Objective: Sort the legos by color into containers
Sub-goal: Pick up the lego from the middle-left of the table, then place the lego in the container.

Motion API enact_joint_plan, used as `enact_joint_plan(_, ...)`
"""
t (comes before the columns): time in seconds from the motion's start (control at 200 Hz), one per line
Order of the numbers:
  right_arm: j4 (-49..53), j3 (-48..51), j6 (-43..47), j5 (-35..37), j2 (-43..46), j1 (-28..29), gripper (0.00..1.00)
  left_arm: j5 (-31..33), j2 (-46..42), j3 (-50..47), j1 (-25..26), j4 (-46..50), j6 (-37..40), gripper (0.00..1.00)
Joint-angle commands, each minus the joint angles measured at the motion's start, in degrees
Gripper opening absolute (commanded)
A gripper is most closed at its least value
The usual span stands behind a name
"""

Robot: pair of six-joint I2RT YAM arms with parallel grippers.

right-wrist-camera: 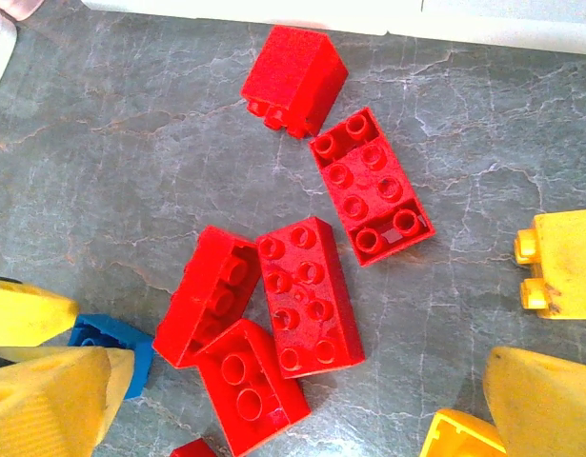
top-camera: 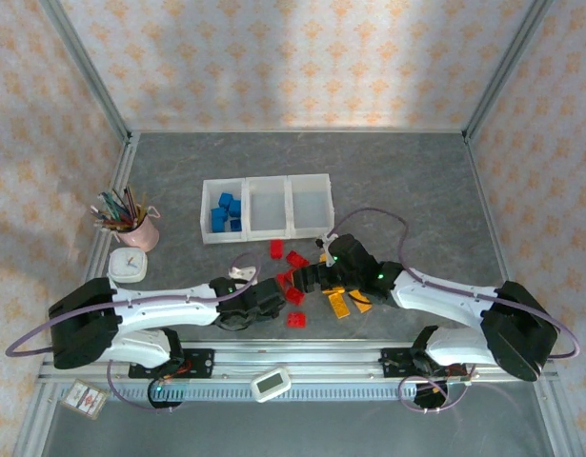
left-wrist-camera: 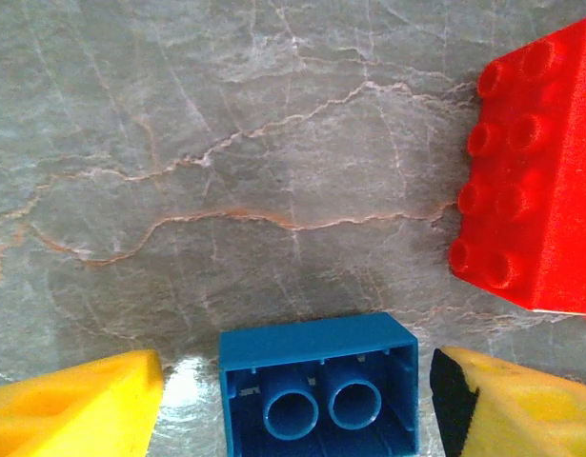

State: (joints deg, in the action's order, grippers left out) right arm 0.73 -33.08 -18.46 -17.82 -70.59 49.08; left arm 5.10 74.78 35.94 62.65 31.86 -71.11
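Note:
Three joined white containers [top-camera: 310, 205] stand at mid-table, and the left one holds several blue legos [top-camera: 226, 213]. Red legos [top-camera: 296, 258] lie loose in front of them, with yellow-orange ones [top-camera: 340, 303] to the right. My left gripper [left-wrist-camera: 297, 400] is open around a blue brick [left-wrist-camera: 316, 381] lying hollow side up, with a gap at each yellow finger [left-wrist-camera: 78, 405]. A red brick [left-wrist-camera: 535, 181] lies just beyond. My right gripper [right-wrist-camera: 302, 409] hangs open over a cluster of red bricks [right-wrist-camera: 307, 290]. Only the right gripper is over the red pile.
A pink cup of pencils [top-camera: 138, 228] and a white timer [top-camera: 129, 265] stand at the left. A white device [top-camera: 271, 383] lies on the front rail. Yellow bricks [right-wrist-camera: 559, 262] sit by the right finger. Bare table lies behind the bins and to the far right.

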Motion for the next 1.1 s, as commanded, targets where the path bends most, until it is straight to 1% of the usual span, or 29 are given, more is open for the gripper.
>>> enact_joint_plan(0.0, -1.2, 0.3, -0.6, 1.2, 0.1, -0.4, 1.00, -0.2, 1.5, -0.9, 0.3, -1.9, -0.4, 0.74)
enact_joint_plan(0.12, -1.1, -0.1, -0.5, 1.1, -0.5, -0.5, 1.00, -0.3, 3.8, -0.8, 0.3, -3.3, 0.2, 0.71)
enact_joint_plan(0.25, -1.1, -0.4, -0.6, 1.0, -0.6, -0.5, 1.00, 0.6, 5.3, -0.5, 0.3, -2.4, 0.2, 0.63)
enact_joint_plan(0.49, -0.9, -1.3, -0.2, 0.8, -1.1, -0.6, 1.00, 1.9, 3.0, -1.8, 0.4, -2.5, -0.6, 0.43)
enact_joint_plan(0.621, -0.5, -2.1, 0.2, 0.3, -1.1, -0.6, 1.00, 4.1, 0.6, -1.0, 0.3, 0.3, -1.2, 0.41)
enact_joint_plan(0.786, 0.8, -4.5, 1.3, -0.9, -0.9, -0.6, 1.00, 8.5, -3.8, 1.4, -0.8, 5.5, -1.7, 0.40)
enact_joint_plan(0.866, 0.3, -5.8, 1.3, -2.0, -1.3, -0.6, 1.00, 11.2, -6.2, 3.0, -2.6, 8.1, -0.6, 0.39)
enact_joint_plan(0.921, -0.5, -6.7, 1.2, -2.7, -1.8, -0.6, 1.00, 12.9, -7.7, 4.3, -4.8, 9.5, 0.8, 0.38)
enact_joint_plan(1.006, -1.5, -8.1, 0.9, -3.4, -3.1, -0.6, 1.00, 15.7, -9.7, 6.6, -9.4, 10.4, 4.7, 0.37)
enact_joint_plan(1.096, -1.6, -10.1, 0.3, -2.7, -5.0, -0.6, 1.00, 17.5, -10.8, 9.1, -16.0, 9.0, 10.7, 0.36)
